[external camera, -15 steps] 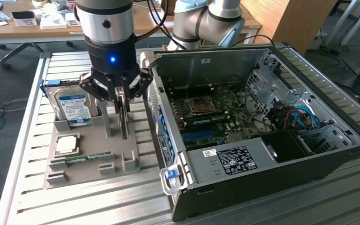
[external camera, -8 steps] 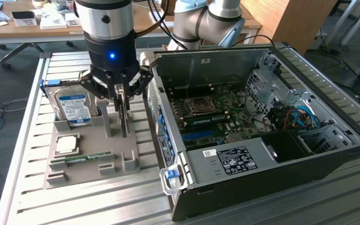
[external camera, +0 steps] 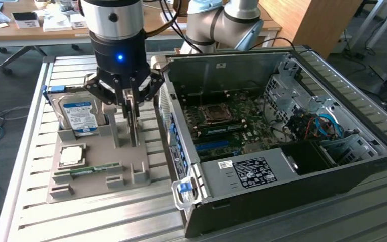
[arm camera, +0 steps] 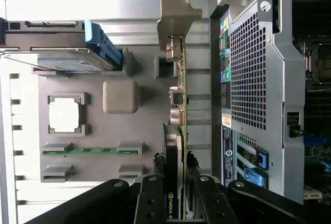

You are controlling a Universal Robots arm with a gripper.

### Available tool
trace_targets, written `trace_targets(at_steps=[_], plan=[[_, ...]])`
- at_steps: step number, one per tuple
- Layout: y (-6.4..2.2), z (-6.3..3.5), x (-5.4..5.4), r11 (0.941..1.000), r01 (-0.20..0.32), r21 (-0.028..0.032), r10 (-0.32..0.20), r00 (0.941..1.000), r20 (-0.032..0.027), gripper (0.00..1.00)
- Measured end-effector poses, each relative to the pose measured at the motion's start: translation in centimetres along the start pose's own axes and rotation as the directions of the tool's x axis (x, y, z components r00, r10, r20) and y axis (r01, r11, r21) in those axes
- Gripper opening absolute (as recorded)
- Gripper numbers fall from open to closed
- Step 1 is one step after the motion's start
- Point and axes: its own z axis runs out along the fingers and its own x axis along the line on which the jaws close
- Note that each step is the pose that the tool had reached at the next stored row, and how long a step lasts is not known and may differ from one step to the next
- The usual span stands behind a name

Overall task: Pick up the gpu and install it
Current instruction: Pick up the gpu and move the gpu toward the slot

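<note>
Exterior view: arm [external camera: 115,25] vertical, tool [external camera: 130,101] tight on upright gpu [external camera: 135,127]

You have a grey tray [external camera: 103,151] on the tabletop [external camera: 79,222] holding an upright blue-labelled hard drive [external camera: 79,115], a flat processor chip [external camera: 71,155] and a RAM stick [external camera: 89,170]. An open computer case [external camera: 281,201] stands just beside it.

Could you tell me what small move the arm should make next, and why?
Probably lift straight up: the pincer appears closed on the graphics card, which is held on edge above the grey tray, close beside the computer case.
</note>
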Motion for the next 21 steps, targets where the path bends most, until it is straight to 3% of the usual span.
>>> trace_targets(at_steps=[21], plan=[[0.28,-6.43,-0.1,1.0000,0.000,-0.0006,0.000,1.0000,-0.0001,0.27]])
